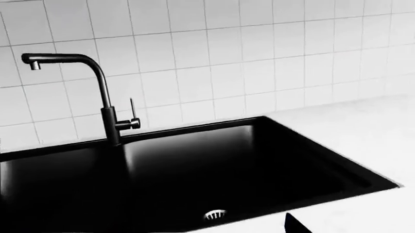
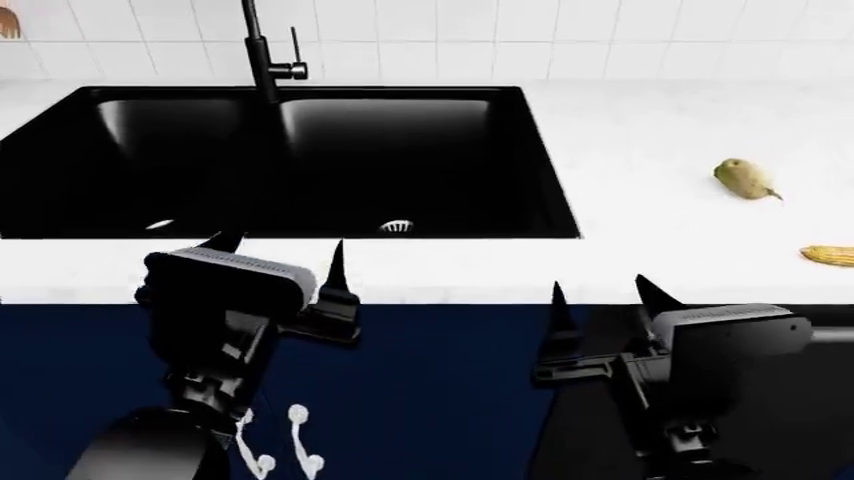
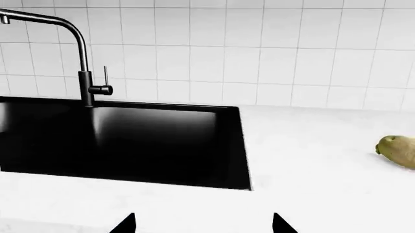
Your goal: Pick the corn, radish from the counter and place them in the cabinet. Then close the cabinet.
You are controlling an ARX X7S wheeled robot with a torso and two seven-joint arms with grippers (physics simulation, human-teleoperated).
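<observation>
Looking through the head view first, I see the radish and the corn both lying on the white desk, far off to the right of the black sink. Nothing is picked up yet, so I think the whole job is still left. My left gripper and right gripper hang low in front of the desk edge, pointing up, both spread wide and holding nothing. In the left wrist view I see the faucet and the sink, but only one dark tip of the gripper. In the right wrist view the radish sits at the edge, well apart from the spread fingertips.
</observation>
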